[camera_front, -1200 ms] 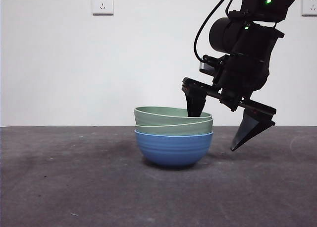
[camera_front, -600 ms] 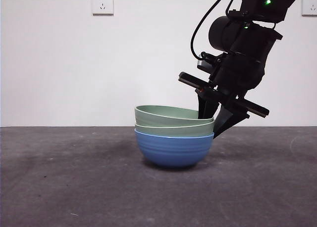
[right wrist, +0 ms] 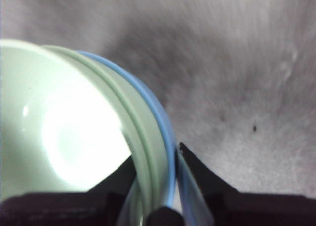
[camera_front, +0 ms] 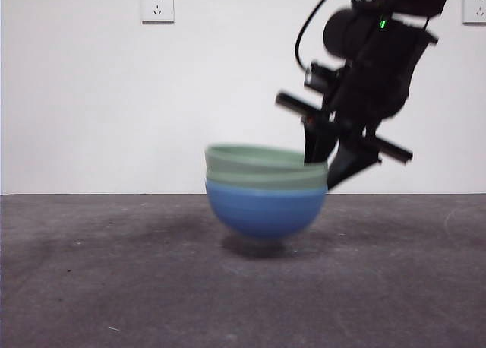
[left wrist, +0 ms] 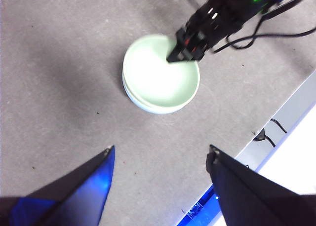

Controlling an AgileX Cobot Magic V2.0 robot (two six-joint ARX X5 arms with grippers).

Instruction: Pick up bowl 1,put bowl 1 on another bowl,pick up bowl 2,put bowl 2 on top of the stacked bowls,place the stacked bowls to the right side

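The right gripper [camera_front: 328, 168] has its fingers clamped on the right-hand rim of the stacked bowls [camera_front: 266, 196], one finger inside the top green bowl and the other outside against the blue wall. The right wrist view confirms it: the rims of both green bowls and the blue rim of another bowl [right wrist: 163, 132] run between the two fingers [right wrist: 195, 181]. In the front view the stack is motion-blurred, and a shadow lies on the desk [camera_front: 114, 279] under the blue bowl, so it looks lifted just clear of the surface, though the blur makes that hard to be sure of. The stack sits near the middle of the desk, with open surface to its right.

The left gripper [left wrist: 160, 157] waits well above, fingers apart and holding nothing, looking down on the stack.

The stacking looks done; what remains is carrying the three bowls to the right and setting them down. The main risk is the one-sided rim pinch: all the weight hangs off one edge, so the stack may tilt or pivot in the grip. The green bowls appear only nested, so a quick sideways swing or a hard landing could slide them apart or drop the whole stack.
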